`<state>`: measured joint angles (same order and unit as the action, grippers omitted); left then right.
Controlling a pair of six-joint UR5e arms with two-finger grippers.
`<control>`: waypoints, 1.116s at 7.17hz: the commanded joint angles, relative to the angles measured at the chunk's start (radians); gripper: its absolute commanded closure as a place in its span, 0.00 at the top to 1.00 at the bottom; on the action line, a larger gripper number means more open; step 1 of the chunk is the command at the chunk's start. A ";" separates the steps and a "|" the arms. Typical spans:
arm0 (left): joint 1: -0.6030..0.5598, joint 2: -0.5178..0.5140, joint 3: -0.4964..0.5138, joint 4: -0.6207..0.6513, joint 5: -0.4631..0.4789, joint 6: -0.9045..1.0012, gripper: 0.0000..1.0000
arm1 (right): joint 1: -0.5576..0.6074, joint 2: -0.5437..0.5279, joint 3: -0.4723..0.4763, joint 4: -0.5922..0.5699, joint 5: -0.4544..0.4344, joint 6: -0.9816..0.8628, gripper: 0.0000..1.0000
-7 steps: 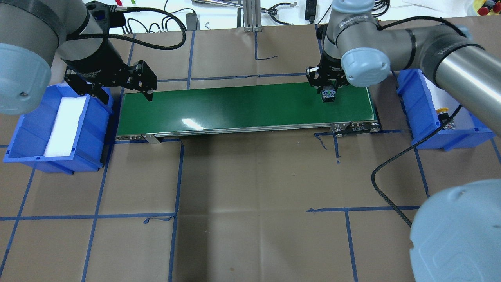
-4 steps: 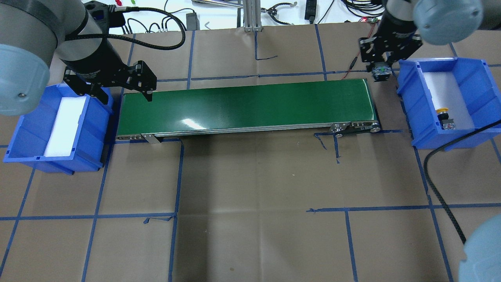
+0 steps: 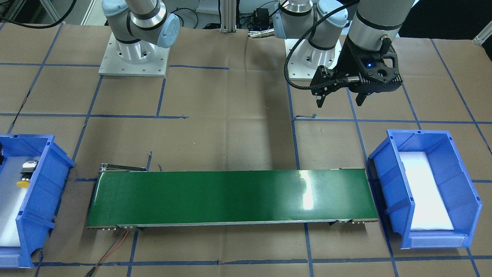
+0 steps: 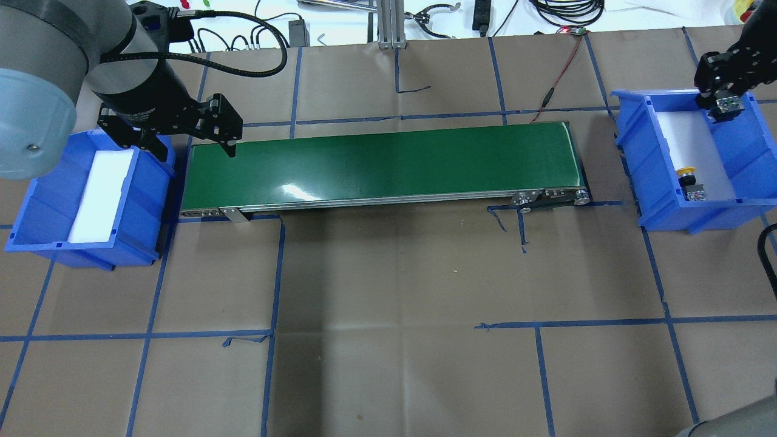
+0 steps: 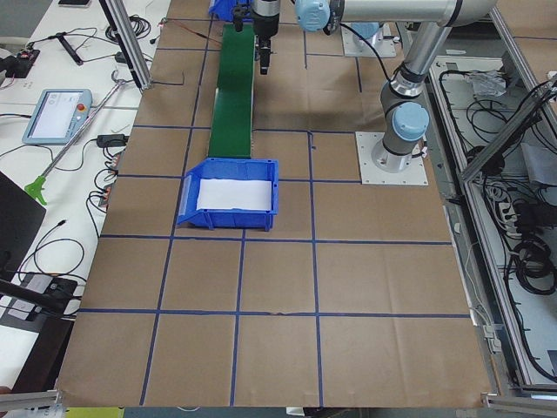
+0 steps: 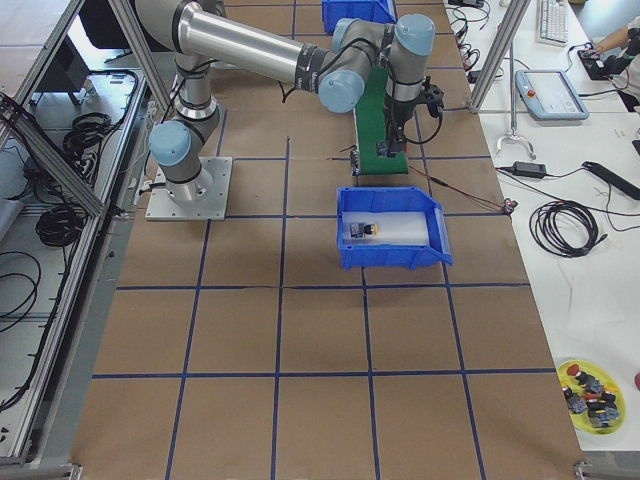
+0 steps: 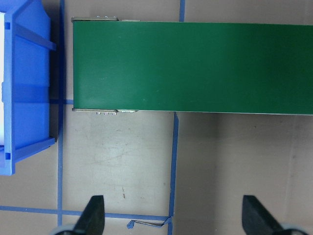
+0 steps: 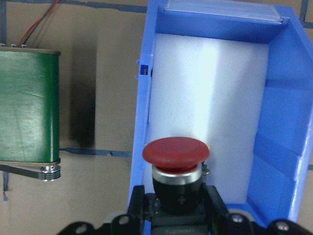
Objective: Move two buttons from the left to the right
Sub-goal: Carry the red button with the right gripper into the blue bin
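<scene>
The red button (image 8: 176, 155) is held cap-forward in my right gripper (image 8: 178, 201), which is shut on its black body. In the overhead view my right gripper (image 4: 725, 107) hangs over the far end of the right blue bin (image 4: 631, 152). The yellow button (image 4: 687, 174) lies on the white foam in that bin, toward its near end, and it also shows in the front view as the yellow button (image 3: 24, 181). My left gripper (image 4: 195, 149) is open and holds nothing, hovering at the left end of the green conveyor belt (image 4: 382, 164).
The left blue bin (image 4: 48, 200) holds only white foam. The belt runs between the two bins. Cables and tools lie along the table's far edge. A red wire (image 4: 561, 67) runs from the belt's right end.
My right gripper has carried the red button from the belt's right end rightward to above the right bin. The left arm has stayed put.
</scene>
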<state>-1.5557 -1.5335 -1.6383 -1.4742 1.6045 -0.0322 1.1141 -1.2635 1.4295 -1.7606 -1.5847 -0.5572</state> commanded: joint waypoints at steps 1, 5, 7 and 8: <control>0.000 0.000 0.000 0.000 0.000 0.000 1.00 | -0.046 0.099 -0.003 -0.141 0.014 -0.119 0.03; 0.000 0.000 -0.002 -0.002 0.000 0.000 1.00 | -0.046 0.185 0.031 -0.186 0.005 -0.109 0.03; 0.000 -0.002 0.000 0.000 -0.001 0.000 1.00 | -0.045 0.246 0.023 -0.291 -0.003 -0.110 0.03; 0.000 -0.002 0.000 0.000 -0.002 0.000 1.00 | -0.040 0.259 0.020 -0.292 -0.005 -0.102 0.03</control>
<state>-1.5555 -1.5350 -1.6384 -1.4747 1.6039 -0.0322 1.0702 -1.0288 1.4531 -2.0285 -1.5864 -0.6653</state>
